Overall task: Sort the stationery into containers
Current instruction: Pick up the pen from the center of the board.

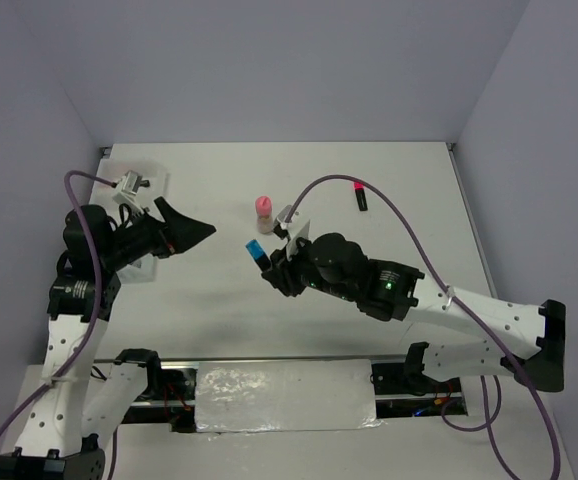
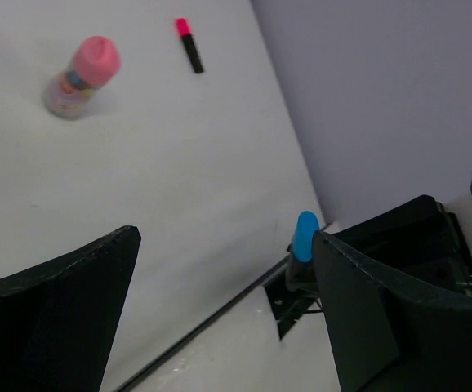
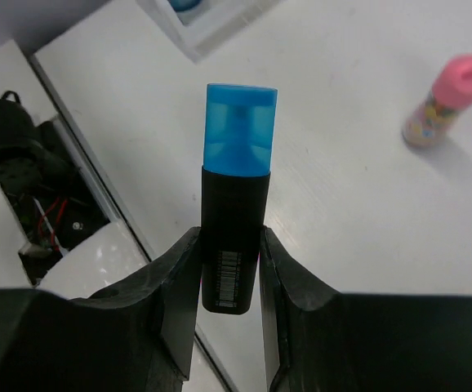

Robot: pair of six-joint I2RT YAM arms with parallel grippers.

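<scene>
My right gripper [image 1: 269,264] [image 3: 229,238] is shut on a black marker with a blue cap [image 1: 257,249] [image 3: 236,188], holding it by the barrel near the middle of the table, cap pointing away from the wrist. The blue cap [image 2: 305,237] also shows past my left gripper [image 1: 187,232] [image 2: 224,245], which hangs open and holds nothing, to the left of the marker. A pink-capped tan tube [image 1: 263,208] [image 2: 81,75] [image 3: 448,96] stands upright further back. A pink-capped black marker [image 1: 361,196] [image 2: 189,46] lies at the back right. The white tray [image 1: 155,180] [image 3: 211,24] sits at the back left, mostly hidden behind my left arm.
A blue roll [image 3: 184,4] shows inside the tray's corner. Purple-grey walls close in the table on three sides. A slot with cables [image 3: 44,229] runs along the near edge between the arm bases. The right arm's purple cable [image 1: 389,205] loops over the table.
</scene>
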